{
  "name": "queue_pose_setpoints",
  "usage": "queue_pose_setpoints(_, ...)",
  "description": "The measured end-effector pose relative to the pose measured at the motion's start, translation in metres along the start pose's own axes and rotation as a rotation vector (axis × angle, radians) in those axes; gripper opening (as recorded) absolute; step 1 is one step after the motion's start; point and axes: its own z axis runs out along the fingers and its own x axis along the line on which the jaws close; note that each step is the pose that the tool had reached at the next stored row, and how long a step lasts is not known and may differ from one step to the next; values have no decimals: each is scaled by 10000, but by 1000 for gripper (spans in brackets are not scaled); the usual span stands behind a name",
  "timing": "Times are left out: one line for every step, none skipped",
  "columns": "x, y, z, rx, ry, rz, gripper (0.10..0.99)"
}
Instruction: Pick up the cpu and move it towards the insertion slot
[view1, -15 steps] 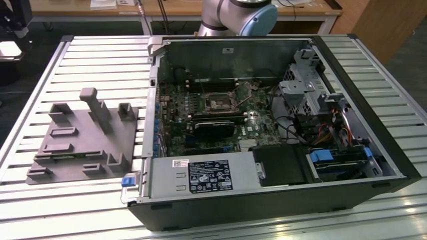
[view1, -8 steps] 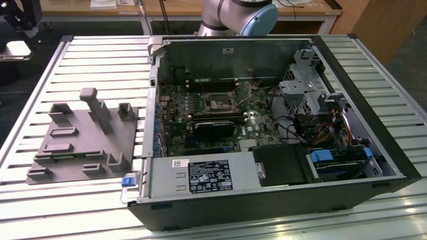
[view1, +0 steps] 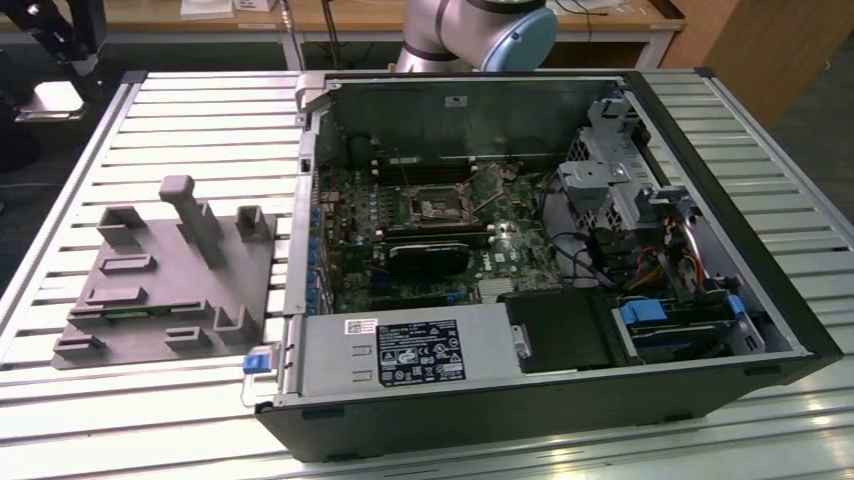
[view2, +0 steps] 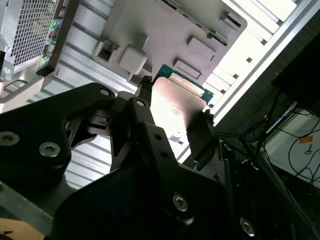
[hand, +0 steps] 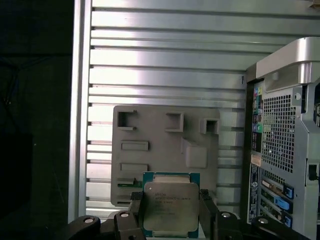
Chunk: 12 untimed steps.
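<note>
The cpu (hand: 170, 200) is a flat square chip with a silvery top and a green rim. My gripper (hand: 171, 214) is shut on it, one black finger (hand: 136, 210) on each side. In the second wrist view the cpu (view2: 175, 102) sits the same way between the fingers of the gripper (view2: 175, 120). It hangs well above the grey plastic tray (hand: 165, 125), near the tray's edge. The insertion slot (view1: 438, 208) is a dark square socket in a metal frame on the motherboard inside the open computer case.
The open case (view1: 534, 410) lies on a slatted aluminium table (view1: 200, 120), with the grey tray (view1: 174, 290) beside it on the exterior view's left. A long black card (view1: 430, 258) sits just below the socket. The arm's base (view1: 481, 30) stands behind the case. Dark floor lies past the table's edge (hand: 75, 125).
</note>
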Motion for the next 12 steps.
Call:
queue_pose_setpoints(-23,0,0,0,0,-1,533)
queue_pose_setpoints(-44,0,0,0,0,-1,533)
queue_pose_setpoints(-64,0,0,0,0,-1,533)
queue_pose_setpoints(-84,0,0,0,0,-1,533)
queue_pose_setpoints(-104,0,-1,0,0,0,533)
queue_pose_setpoints(-124,0,-1,0,1,0,533)
queue_pose_setpoints(-143,0,-1,0,0,-1,533)
queue_pose_setpoints(-163,0,-1,0,0,-1,533)
queue_pose_setpoints(-182,1,-1,0,0,-1,533)
queue_pose_setpoints(-201,1,-1,0,0,0,533)
queue_pose_setpoints(-217,2,-1,0,0,-1,533)
queue_pose_setpoints(-233,3,-1,0,0,-1,533)
